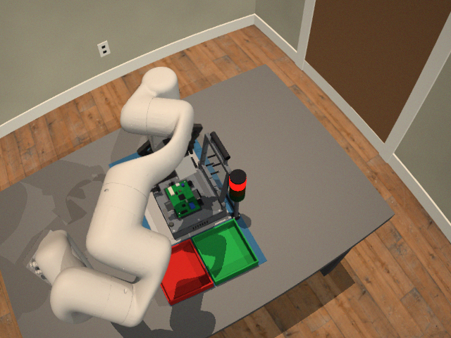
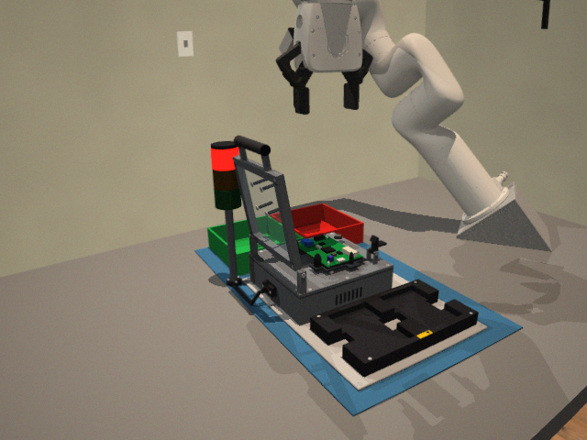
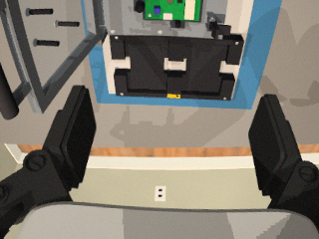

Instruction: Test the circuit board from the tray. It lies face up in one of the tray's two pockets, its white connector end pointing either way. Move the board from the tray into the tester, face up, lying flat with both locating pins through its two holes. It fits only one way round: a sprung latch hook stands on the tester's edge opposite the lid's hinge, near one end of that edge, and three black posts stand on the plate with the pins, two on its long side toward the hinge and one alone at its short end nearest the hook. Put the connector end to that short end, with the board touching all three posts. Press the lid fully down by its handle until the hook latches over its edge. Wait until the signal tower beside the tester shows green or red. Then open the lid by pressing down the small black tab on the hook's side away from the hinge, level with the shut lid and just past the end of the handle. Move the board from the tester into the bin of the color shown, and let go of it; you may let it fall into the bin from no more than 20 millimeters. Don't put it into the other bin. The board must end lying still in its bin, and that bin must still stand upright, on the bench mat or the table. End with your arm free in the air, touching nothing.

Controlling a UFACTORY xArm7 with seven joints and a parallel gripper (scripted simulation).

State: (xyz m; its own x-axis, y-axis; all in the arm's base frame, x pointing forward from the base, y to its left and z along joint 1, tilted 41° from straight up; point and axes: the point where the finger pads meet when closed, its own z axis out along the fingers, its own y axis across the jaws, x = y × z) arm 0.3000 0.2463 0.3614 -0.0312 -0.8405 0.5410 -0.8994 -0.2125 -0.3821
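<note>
One circuit board (image 2: 330, 251) in the tester (image 2: 331, 284), well below the pincer (image 2: 325, 100) — released, empty — seemingly offset sideways.

On my desk (image 2: 118, 331), mid-area: mat (image 2: 497, 326) carrying tray (image 2: 379, 341), tester (image 2: 331, 289), then two bins (image 2: 326, 220) in a row. Board (image 2: 331, 253) lies on the tester's plate; lid (image 2: 265, 199) stands raised. Signal tower (image 2: 225, 175) stands beside the tester. My pincer (image 2: 326, 96) hangs above, holding nothing.

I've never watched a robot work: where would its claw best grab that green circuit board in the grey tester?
Probably from straight above, across the green circuit board's two long edges. It lies flat under the raised lid, and the open claw hangs overhead.
</note>
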